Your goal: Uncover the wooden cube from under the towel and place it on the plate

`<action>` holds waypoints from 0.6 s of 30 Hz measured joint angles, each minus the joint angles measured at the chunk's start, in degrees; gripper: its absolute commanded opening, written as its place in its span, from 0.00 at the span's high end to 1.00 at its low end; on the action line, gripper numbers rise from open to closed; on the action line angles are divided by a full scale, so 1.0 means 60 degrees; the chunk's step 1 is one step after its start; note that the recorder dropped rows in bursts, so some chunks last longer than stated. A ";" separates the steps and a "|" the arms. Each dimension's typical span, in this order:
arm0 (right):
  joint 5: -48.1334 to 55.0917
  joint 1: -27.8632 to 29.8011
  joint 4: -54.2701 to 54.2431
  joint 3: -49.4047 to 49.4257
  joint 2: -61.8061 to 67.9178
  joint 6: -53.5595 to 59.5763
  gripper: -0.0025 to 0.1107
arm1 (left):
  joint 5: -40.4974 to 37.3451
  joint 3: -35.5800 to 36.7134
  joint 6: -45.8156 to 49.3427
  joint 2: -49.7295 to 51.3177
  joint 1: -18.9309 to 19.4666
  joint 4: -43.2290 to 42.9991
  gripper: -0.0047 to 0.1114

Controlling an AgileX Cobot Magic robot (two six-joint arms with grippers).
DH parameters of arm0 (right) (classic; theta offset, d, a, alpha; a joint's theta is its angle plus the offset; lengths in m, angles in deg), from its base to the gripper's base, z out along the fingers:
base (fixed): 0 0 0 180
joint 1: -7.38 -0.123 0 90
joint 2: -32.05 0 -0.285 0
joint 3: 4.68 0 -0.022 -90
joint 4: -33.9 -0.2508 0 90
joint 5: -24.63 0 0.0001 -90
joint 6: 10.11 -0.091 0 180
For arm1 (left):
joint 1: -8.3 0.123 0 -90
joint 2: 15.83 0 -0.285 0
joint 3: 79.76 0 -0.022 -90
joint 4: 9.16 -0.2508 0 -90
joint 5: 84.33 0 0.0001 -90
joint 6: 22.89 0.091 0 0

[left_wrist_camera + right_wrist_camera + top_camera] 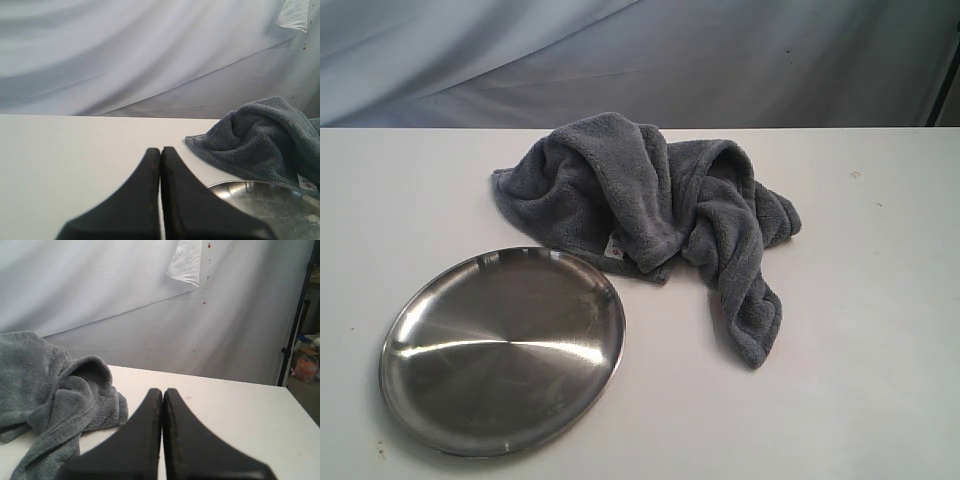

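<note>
The dark grey towel [645,205] lies bunched in a heap at the middle of the white table, its white tag [615,249] near the plate. The wooden cube is hidden; no part of it shows. The shiny steel plate [430,400] sits empty at the front left, just below the towel. Neither arm appears in the exterior view. My left gripper [160,150] is shut with nothing in it, the towel [260,140] and plate [240,187] lying ahead to one side. My right gripper [163,391] is shut and empty too, with the towel [45,385] beside it.
The white table [860,300] is backed by a draped grey-white cloth [620,50]. A black stand [295,325] and clutter stand past the table's edge in the right wrist view.
</note>
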 measured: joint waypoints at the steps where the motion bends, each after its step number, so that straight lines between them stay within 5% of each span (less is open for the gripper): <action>1: -0.0016 0.0000 -0.0133 0.0000 0.0000 -0.0040 0.98 | 0.0000 0.0000 0.0000 0.0000 0.0000 0.0000 0.95; 18: -0.2426 0.0000 -0.0490 0.0000 0.0000 -0.1001 0.98 | 0.0000 0.0000 0.0000 0.0000 0.0000 0.0000 0.95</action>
